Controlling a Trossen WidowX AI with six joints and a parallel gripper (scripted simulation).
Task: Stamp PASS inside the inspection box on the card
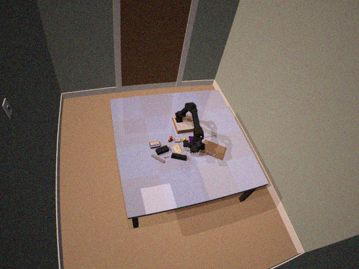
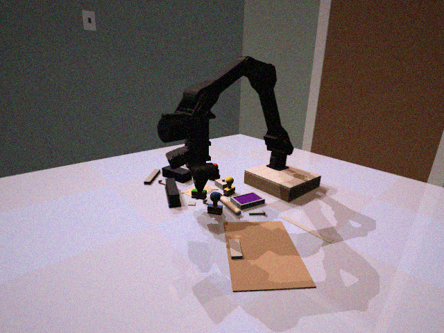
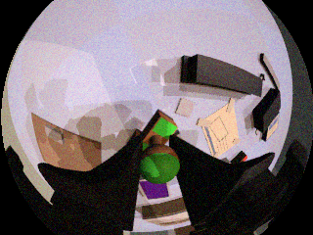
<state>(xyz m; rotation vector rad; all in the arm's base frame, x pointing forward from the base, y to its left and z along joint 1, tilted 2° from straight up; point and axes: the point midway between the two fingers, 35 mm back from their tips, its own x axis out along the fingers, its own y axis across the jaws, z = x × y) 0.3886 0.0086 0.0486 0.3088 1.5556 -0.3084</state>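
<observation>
Gripper (image 1: 192,149) (image 2: 199,191) (image 3: 156,140) pinching green stamp (image 2: 198,194) (image 3: 159,167); in wrist view, purple pad (image 1: 190,139) (image 2: 248,198) (image 3: 155,189) lies just below stamp knob, card (image 1: 176,148) (image 2: 206,189) (image 3: 220,129) right

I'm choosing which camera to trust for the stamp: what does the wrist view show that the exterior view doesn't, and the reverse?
Only wrist: the round green knob between the gripper's fingers.

Only exterior: the yellow-knobbed stamp and the blue-knobbed stamp.

Both: the purple ink pad and the brown sheet.
</observation>
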